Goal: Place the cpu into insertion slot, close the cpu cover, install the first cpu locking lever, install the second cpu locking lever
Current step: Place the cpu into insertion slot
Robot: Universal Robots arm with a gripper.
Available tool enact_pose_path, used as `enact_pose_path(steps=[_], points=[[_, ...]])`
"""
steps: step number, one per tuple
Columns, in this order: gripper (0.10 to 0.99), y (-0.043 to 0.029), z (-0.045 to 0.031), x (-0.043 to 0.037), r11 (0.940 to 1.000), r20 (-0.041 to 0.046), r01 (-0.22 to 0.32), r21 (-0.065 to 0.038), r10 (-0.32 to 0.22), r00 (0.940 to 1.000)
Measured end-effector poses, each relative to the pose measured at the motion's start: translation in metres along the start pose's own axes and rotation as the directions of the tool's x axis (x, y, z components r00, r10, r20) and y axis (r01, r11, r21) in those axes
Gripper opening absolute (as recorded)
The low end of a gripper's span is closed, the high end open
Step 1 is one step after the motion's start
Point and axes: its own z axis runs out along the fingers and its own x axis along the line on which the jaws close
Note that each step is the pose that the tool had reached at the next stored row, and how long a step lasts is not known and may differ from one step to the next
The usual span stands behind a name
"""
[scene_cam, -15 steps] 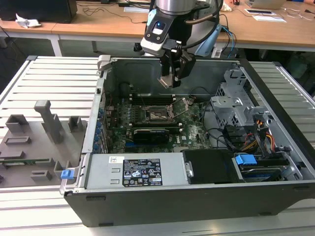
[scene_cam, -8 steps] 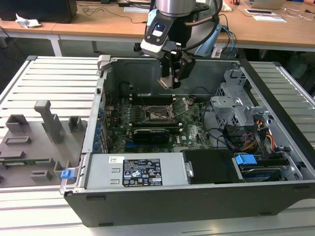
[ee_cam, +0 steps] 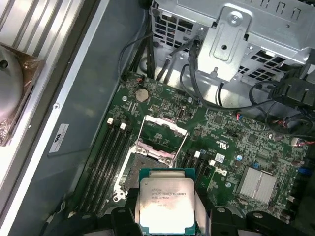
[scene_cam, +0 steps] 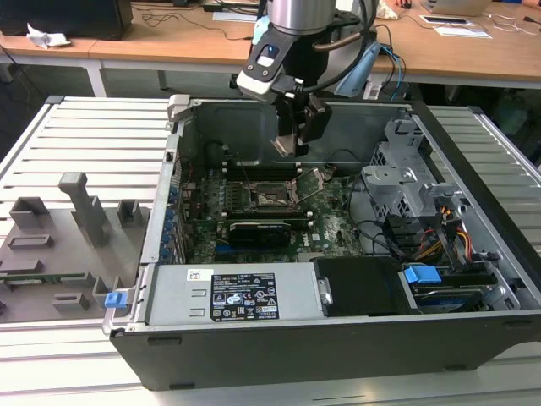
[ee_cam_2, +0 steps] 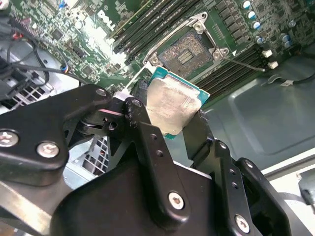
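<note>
My gripper (scene_cam: pixel 292 142) hangs inside the open computer case, above the green motherboard, shut on the cpu. In both wrist views the cpu (ee_cam_2: pixel 174 98) (ee_cam: pixel 166 201) is a flat square chip with a dull silver top, clamped at two opposite sides by black fingers (ee_cam_2: pixel 142 130). It hovers just off the insertion slot (ee_cam_2: pixel 186 51) (scene_cam: pixel 270 196), whose dark pin field lies bare. In the first wrist view the chip overlaps the slot's near edge. The cpu cover (ee_cam: pixel 164 126), a thin silver frame, stands swung up at the slot's far side. A thin locking lever (ee_cam_2: pixel 246 64) sticks out beside the socket.
A long black card (scene_cam: pixel 262 230) lies in front of the socket, and black memory slots (ee_cam: pixel 108 157) flank it. A silver drive cage (scene_cam: pixel 406 186) with cables fills the exterior view's right. The power supply (scene_cam: pixel 241 296) sits at the front. A grey fixture plate (scene_cam: pixel 59 237) lies outside, left.
</note>
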Motion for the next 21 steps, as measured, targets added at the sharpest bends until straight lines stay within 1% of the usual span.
enact_pose_path(steps=[4,7,10,21], points=[[0.533,-0.0002,0.0029,0.0000,0.9990,0.0036,-0.046,0.000,0.046,0.9989],[0.533,-0.0005,0.0065,-0.0001,0.9941,0.0085,-0.109,-0.001,0.109,0.9940],[0.533,-0.0007,0.0079,-0.0001,0.9929,0.0092,-0.119,0.000,0.119,0.9929],[0.533,-0.0011,0.0133,-0.0002,0.9929,0.0088,-0.119,0.002,0.119,0.9929]])
